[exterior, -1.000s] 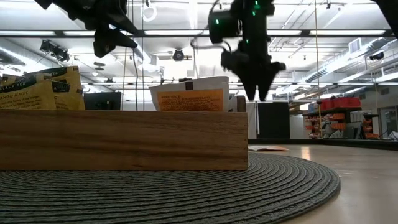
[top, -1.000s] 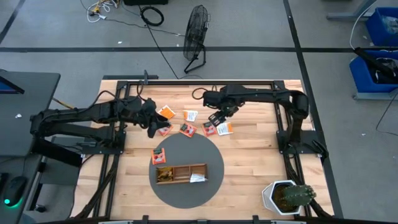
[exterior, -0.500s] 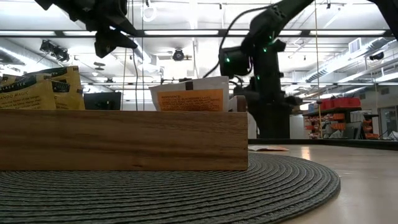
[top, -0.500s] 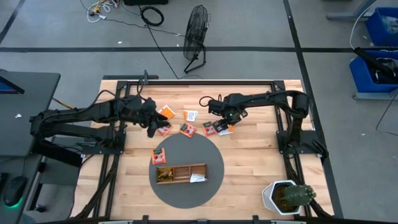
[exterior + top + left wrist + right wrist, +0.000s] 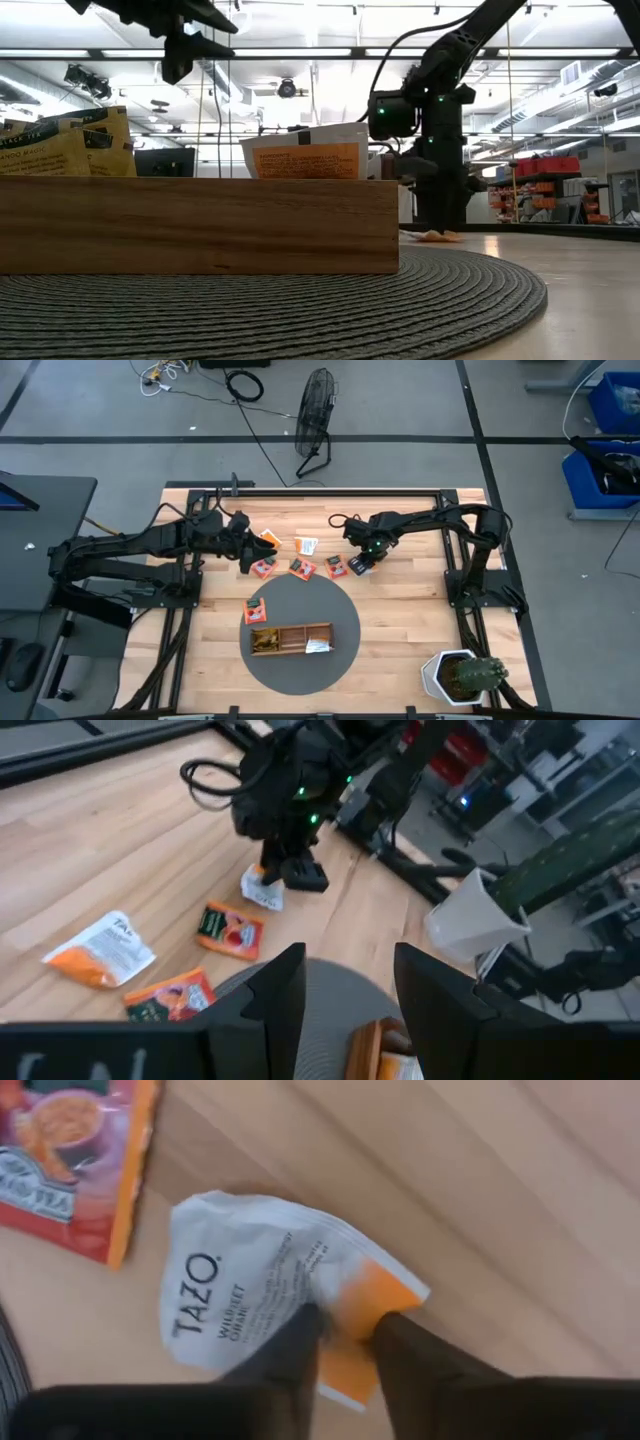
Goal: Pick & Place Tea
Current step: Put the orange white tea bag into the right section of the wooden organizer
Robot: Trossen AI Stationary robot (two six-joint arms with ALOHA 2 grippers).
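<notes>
Light: I see bright, even ceiling strips point(image 5: 330, 52) | Shadows: soft, short | Glare: mild on table point(image 5: 400, 620) | Blur: both wrist views soft, low view's foreground mat point(image 5: 300, 310) slightly unsharp

Both arms point(image 5: 130, 545) were dark, near black, built of slim jointed links on black frame bases. A black cable looped off the right arm point(image 5: 440, 518) near its wrist. Small green lights glowed on that wrist housing. Fingers point(image 5: 290, 1350) were dark, flat and blunt.

Loose tea sachets point(image 5: 300, 567) in a row behind round mat point(image 5: 345, 610), compartment tray point(image 5: 292, 639) on mat
</notes>
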